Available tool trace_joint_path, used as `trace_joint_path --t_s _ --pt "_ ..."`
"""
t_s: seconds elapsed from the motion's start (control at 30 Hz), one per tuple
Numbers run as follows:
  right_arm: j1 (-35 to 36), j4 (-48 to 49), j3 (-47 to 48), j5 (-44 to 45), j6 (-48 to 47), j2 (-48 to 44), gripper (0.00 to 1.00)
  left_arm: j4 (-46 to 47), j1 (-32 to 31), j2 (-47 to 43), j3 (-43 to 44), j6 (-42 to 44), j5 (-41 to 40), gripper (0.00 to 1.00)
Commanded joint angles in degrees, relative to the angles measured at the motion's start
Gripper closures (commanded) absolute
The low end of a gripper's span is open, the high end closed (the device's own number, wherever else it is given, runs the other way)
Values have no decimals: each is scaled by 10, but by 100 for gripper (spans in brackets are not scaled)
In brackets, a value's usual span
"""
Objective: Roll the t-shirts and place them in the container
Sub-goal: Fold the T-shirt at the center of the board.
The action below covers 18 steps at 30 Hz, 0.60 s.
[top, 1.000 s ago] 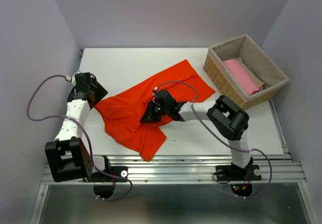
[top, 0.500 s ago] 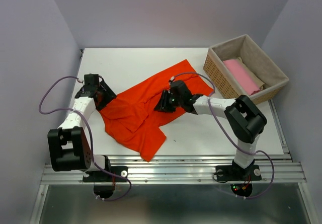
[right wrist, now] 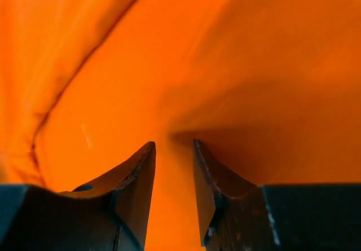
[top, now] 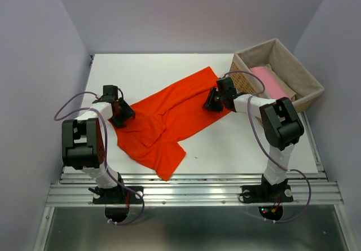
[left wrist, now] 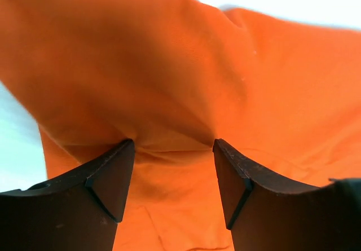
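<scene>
**Left gripper**: jaws stand wide apart. In the wrist view a raised fold of the orange-red t-shirt sits between the two fingertips. The pads are not pressed together on it, so I read this as open, straddling the fold. The gripper sits at the shirt's left edge, with the bulk of the cloth spreading away to its right and towards the near table edge.

**Right gripper**: jaws parted by a narrow gap. Its wrist view shows smooth orange cloth through the gap and just beyond the fingertips. No cloth is visibly pinched. The gripper sits low over the shirt's far right corner, with the rest of the garment running off to its left.

**Shirt:** lies mostly flat, with a few folds, on the white table, stretched diagonally between the two grippers. One flap hangs towards the near edge, below and right of the left gripper.

**Wicker basket**: just to the right of the right gripper, with a folded pink t-shirt inside.
</scene>
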Motion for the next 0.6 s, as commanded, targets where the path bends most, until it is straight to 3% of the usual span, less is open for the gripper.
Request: trace_joint_path --t_s 0.0,0.17,0.33,0.47,0.57 --pt "-23 -25 28 52 -40 9 61 -1 -2 62 43 2 -19 32" --pt "-35 -26 18 93 -49 23 61 -18 -2 123 105 8 -33 32" --pt "-35 -20 -2 54 -28 31 62 -47 -1 190 199 25 -64 32" --pt "-29 10 -49 21 12 10 62 -80 5 263 313 35 -79 33" --pt "-5 18 -85 28 45 -19 61 -118 7 316 451 49 -101 33"
